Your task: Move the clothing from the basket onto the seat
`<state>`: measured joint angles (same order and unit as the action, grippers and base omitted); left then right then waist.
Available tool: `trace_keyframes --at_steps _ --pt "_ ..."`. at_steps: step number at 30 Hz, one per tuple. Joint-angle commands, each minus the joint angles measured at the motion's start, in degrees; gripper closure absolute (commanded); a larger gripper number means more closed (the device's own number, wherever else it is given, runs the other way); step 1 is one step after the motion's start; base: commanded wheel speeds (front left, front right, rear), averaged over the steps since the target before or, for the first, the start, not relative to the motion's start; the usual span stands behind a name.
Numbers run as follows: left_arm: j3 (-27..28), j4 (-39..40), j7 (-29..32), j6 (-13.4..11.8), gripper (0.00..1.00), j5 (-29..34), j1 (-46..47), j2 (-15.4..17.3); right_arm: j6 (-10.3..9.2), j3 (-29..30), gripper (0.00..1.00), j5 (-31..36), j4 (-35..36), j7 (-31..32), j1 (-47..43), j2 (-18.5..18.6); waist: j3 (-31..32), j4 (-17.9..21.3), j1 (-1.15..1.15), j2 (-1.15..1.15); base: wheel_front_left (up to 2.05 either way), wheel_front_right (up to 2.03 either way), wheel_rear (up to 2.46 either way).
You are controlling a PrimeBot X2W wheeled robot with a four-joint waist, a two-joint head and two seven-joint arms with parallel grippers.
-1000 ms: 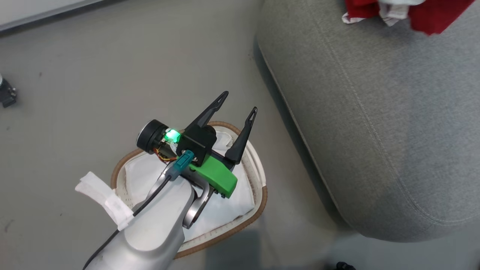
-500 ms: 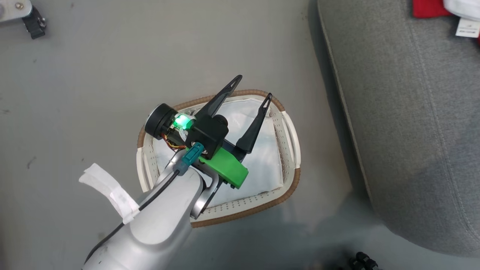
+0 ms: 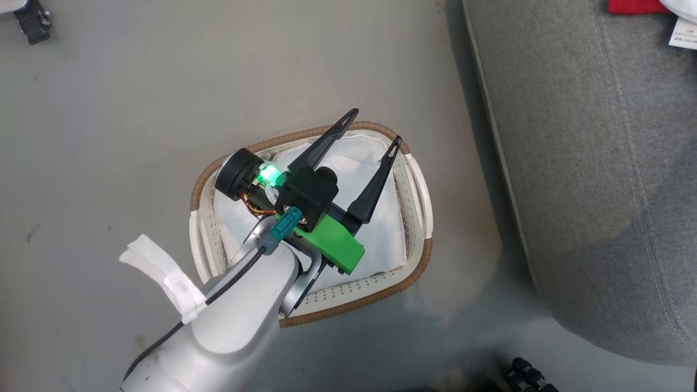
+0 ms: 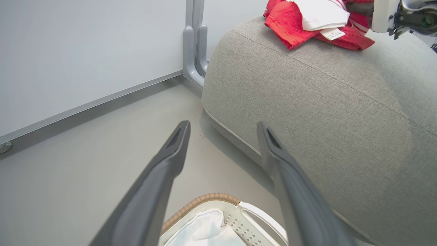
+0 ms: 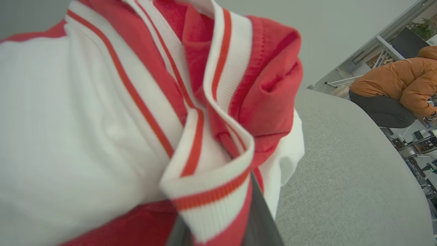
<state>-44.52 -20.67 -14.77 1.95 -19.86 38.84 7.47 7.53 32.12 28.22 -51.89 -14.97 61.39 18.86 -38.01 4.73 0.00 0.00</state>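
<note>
The white basket with its brown woven rim stands on the floor, and inside it I see its white liner. My left gripper hovers open above its far rim, nothing between the fingers; in the left wrist view this gripper points past the basket's rim toward the grey seat. Red and white clothing lies bunched on the seat's top. My right gripper is shut on the clothing, striped trim folded over its dark fingers.
The seat runs along the right of the head view, close beside the basket. A white wall panel and a grey post stand behind it. A person in an orange jacket crouches far beyond the seat. Bare grey floor lies to the left.
The head camera has swung, so the basket now sits more central and the seat further right. My left gripper stays open above the basket.
</note>
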Motion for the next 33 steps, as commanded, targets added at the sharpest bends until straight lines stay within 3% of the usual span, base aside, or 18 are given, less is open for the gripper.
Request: trace_keyframes --at_steps 1,8,16,25,33 --pt "-0.1 -0.2 -0.3 0.0 0.00 0.5 0.1 0.5 -0.08 -0.8 0.00 0.5 0.6 -0.2 -1.2 -0.9 1.3 1.5 0.00 0.00 0.00 0.00 0.00" --pt "-0.1 -1.1 -0.4 -0.2 0.00 -0.5 -1.2 0.7 -0.08 -7.6 0.00 -1.9 4.5 -0.3 -5.1 -3.6 5.8 4.2 0.00 0.00 0.00 0.00 0.00" --pt "1.8 -1.7 -0.5 -0.7 0.00 -2.5 -3.9 -0.1 -0.08 -14.9 0.00 -6.6 6.6 -0.3 -8.2 -2.6 13.9 4.9 0.00 0.00 0.00 0.00 0.00" --pt "8.5 0.0 -0.4 -1.2 0.00 -3.5 -9.9 -0.4 -0.08 -21.6 0.00 -13.4 8.6 -0.3 -10.6 -1.5 23.7 1.9 0.00 0.00 0.00 0.00 0.00" --pt "17.0 0.2 -0.4 -3.3 0.00 -4.4 -16.4 0.0 -0.08 -27.6 0.00 -20.3 12.5 -0.3 -16.0 -5.7 30.0 -1.2 0.00 0.00 0.00 0.00 0.00"
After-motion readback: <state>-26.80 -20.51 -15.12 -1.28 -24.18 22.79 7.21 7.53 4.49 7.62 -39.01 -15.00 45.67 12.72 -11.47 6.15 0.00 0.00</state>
